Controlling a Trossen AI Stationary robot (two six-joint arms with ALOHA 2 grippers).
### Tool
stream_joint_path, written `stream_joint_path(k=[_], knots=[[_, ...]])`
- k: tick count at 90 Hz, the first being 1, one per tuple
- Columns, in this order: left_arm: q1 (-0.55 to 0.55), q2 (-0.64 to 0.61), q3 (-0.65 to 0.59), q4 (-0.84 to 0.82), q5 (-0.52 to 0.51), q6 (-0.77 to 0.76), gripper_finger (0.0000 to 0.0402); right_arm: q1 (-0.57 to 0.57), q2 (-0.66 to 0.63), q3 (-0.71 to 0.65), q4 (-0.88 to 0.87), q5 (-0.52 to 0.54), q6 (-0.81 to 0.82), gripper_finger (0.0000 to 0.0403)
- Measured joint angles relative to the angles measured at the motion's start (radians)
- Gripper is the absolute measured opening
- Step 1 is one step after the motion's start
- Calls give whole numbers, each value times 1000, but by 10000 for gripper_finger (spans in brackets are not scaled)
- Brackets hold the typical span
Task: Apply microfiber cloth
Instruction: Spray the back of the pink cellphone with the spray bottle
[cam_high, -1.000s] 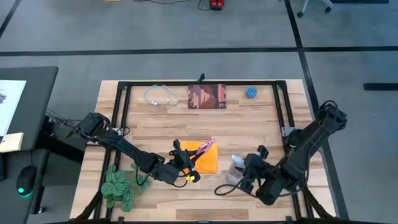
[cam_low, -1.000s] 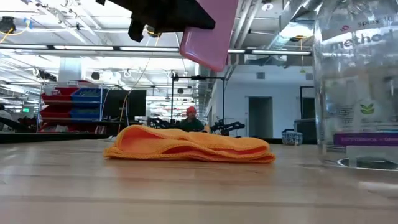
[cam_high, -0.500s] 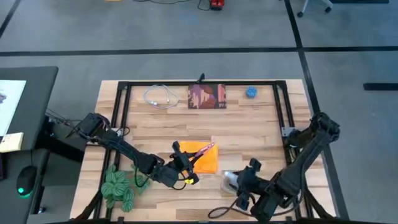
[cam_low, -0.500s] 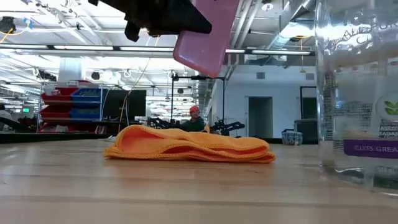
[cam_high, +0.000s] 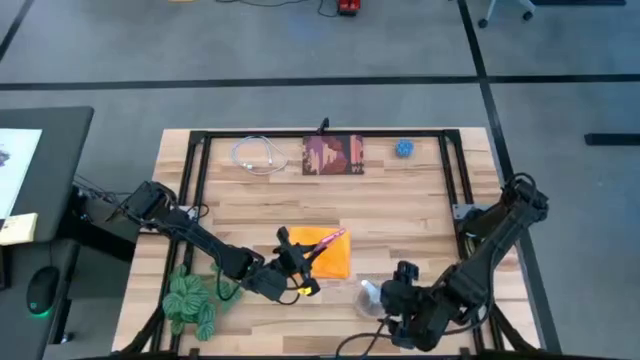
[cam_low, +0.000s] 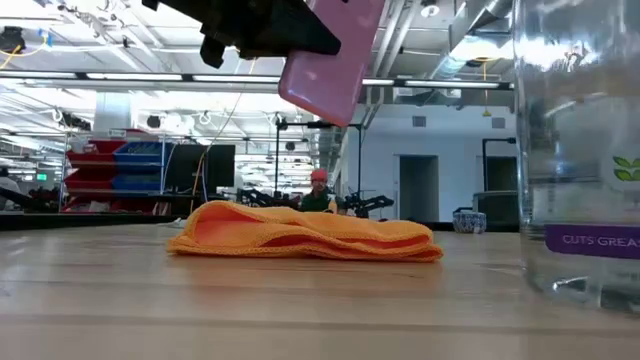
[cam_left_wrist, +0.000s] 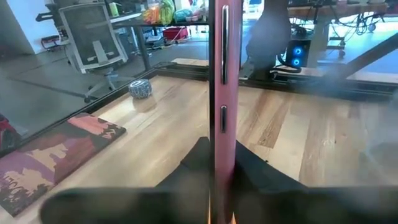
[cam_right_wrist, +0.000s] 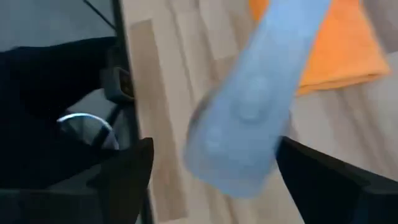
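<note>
Looking down from the high view, we find the microfiber cloth (cam_high: 327, 254) lying on the wooden surface (cam_high: 420, 185) just below the middle of the frame, a bright orange, roughly rectangular fold. In the low view the same cloth (cam_low: 305, 234) rests flat on the boards with soft rumpled ridges.

We see the left tool (cam_high: 312, 252) at the cloth's left edge, its fingers clamped on a pink phone (cam_high: 332, 238) that slants out over the cloth. In the low view the phone (cam_low: 331, 55) hangs at the top centre of the frame, clear of the cloth below it. In the left wrist view the phone (cam_left_wrist: 222, 93) stands edge-on between that arm's dark fingers (cam_left_wrist: 198, 163).

We see the right tool (cam_high: 385, 298) at the lower right of the high view, open around a clear spray bottle (cam_high: 371, 298) just to the right of the cloth's lower corner. In the low view the bottle (cam_low: 580, 150) fills the right edge of the frame, with a purple label band. In the right wrist view the bottle (cam_right_wrist: 255, 99) is a pale blur in the middle, the orange cloth (cam_right_wrist: 339, 50) beyond it.

Along the top of the surface we note a coiled white cable (cam_high: 257, 155), a dark red-brown printed square (cam_high: 333, 155) and a small blue object (cam_high: 403, 149). A green plant (cam_high: 191, 298) sits at the lower left corner.
</note>
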Motion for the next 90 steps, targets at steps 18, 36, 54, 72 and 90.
stream_joint_path(k=[18, 36, 54, 72, 90], knots=[[0, 0, 0, 1, 0, -1, 9, 8, 0, 2, 0, -10, -83, 307], [0, 0, -1, 0, 20, -9, 9, 57, -5, -38, -69, 26, -325, 306], [0, 0, -1, 0, 20, -14, 9, 54, -108, -207, 78, 62, -461, 306], [0, 0, -1, 0, 20, -17, 9, 7, -306, -495, 504, 64, -605, 306], [0, 0, -1, 1, 20, -23, 9, -98, -371, -661, 799, 52, -734, 306]])
